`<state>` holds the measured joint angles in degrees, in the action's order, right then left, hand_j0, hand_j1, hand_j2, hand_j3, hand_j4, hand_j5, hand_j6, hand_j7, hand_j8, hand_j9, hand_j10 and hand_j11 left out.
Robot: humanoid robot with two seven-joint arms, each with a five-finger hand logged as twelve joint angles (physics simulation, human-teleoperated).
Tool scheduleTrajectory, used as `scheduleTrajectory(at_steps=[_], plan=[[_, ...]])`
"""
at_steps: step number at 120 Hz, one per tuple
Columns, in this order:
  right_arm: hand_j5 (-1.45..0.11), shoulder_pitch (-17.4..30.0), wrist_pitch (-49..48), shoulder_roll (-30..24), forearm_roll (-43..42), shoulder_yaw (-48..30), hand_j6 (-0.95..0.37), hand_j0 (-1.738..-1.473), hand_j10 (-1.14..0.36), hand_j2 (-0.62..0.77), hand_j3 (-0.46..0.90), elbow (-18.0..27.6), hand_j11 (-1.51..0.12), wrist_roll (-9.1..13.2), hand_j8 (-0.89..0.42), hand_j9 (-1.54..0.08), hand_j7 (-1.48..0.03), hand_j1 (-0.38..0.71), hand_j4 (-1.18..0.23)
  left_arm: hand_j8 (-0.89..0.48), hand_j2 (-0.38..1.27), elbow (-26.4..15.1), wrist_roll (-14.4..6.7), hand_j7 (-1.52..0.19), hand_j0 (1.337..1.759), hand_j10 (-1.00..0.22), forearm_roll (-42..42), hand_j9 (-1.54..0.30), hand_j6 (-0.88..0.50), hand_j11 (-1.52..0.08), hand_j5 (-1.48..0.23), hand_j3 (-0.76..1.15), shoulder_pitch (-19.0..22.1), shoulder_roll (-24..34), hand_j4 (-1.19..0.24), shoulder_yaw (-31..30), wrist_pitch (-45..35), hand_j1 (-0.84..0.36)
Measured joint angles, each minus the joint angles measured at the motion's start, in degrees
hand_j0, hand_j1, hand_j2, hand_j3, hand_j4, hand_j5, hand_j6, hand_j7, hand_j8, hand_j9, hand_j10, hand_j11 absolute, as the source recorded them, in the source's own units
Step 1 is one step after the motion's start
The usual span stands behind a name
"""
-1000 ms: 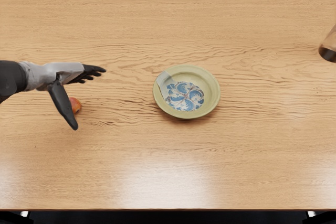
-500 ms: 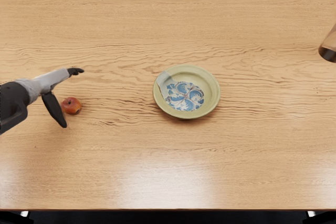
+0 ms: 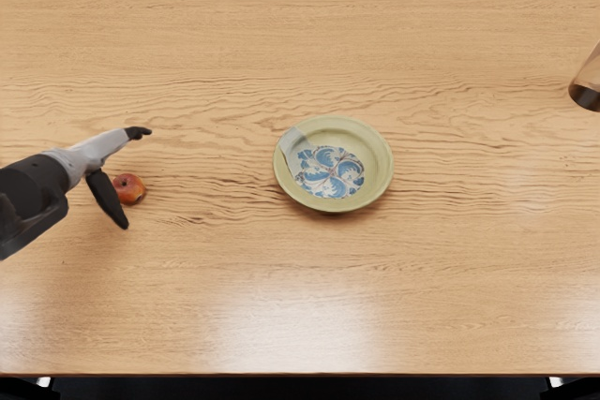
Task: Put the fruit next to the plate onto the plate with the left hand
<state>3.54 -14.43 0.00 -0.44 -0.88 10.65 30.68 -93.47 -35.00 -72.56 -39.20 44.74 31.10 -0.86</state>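
Note:
A small red apple [image 3: 129, 188] lies on the wooden table, well to the left of a green plate [image 3: 375, 151] with a blue pattern in its middle. My left hand [image 3: 120, 175] reaches in from the left edge and straddles the apple's left side, thumb and fingers apart: the thumb points down in front of the fruit, the other fingers stretch past it toward the back. The hand is open and holds nothing. The plate has no fruit on it. A brownish glass with a dark bottom shows at the right edge [image 3: 587, 86].
The wooden table [image 3: 300, 278] fills the view, with its front edge at the bottom and a brown wall along the top.
The left hand has drawn back to the left, uncovering the apple, then shifted slightly right to close in around it. Apple and plate have not moved.

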Motion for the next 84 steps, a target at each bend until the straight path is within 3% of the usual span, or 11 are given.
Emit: scheduleTrajectory(at_steps=[49, 84], plan=[[0.00, 0.0, 0.2, 0.0, 0.0, 0.0, 0.00, -1.658, 0.00, 0.00, 0.00, 0.0, 0.00, 0.0, 0.00, 0.00, 0.00, -0.35, 0.00, -0.24, 0.05, 5.2, 0.0, -0.31, 1.658, -0.24, 0.1, -0.31, -0.24, -0.31, -0.31, 0.00, 0.5, -2.9, -0.24, 0.0, -0.5, 0.07], [0.00, 0.0, 0.3, 0.0, 0.0, 0.0, 0.00, -1.658, 0.00, 0.00, 0.00, -0.1, 0.00, 0.0, 0.00, 0.00, 0.00, -0.35, 0.00, -0.38, 0.08, 5.9, 0.0, -0.49, 1.658, -0.38, -1.6, -0.49, -0.38, -0.49, -0.49, 0.00, 0.8, -3.5, -0.38, -1.0, -2.9, -0.10]])
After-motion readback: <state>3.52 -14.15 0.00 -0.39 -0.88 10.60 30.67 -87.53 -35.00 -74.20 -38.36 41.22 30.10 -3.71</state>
